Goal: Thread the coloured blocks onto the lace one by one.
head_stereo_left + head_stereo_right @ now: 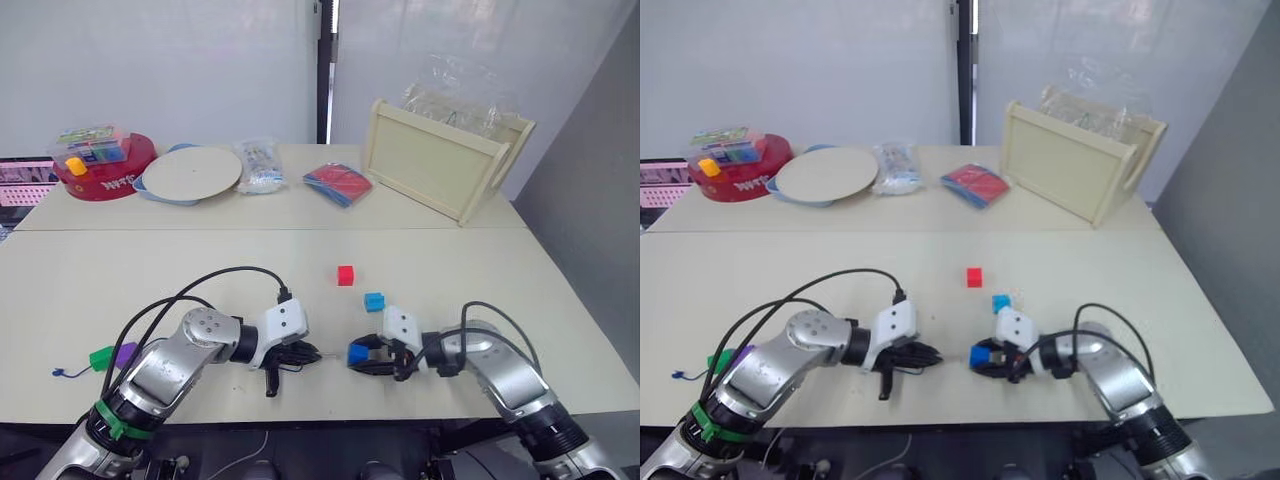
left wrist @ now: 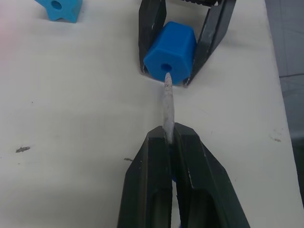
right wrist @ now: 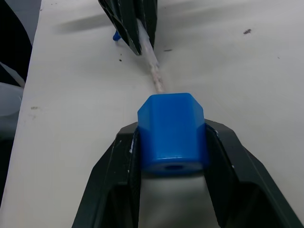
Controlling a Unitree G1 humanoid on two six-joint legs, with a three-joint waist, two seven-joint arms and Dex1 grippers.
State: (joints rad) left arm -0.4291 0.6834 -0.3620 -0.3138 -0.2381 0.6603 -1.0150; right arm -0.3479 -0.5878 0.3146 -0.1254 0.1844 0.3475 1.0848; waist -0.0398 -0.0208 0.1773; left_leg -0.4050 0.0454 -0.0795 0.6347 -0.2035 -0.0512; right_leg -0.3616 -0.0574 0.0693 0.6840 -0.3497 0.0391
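Note:
My right gripper [image 3: 171, 129] is shut on the dark blue block [image 3: 172, 135], holding it just above the table near the front edge. My left gripper [image 2: 169, 135] is shut on the lace's pale stiff tip [image 2: 168, 102], whose end touches the hole of the dark blue block [image 2: 171, 52]. Behind the grippers, the red block [image 1: 345, 275] and light blue block [image 1: 374, 301] lie loose on the table. By my left forearm, the green block [image 1: 101, 358] and purple block [image 1: 125, 354] sit together, with the lace's knotted end [image 1: 60, 373] beside them.
On the far table stand a red round tub [image 1: 105, 170], a white plate [image 1: 190, 172], a plastic bag [image 1: 260, 165], a red and blue packet [image 1: 337, 184] and a wooden tray [image 1: 440, 160]. The table's front edge [image 1: 330, 420] runs just below both grippers.

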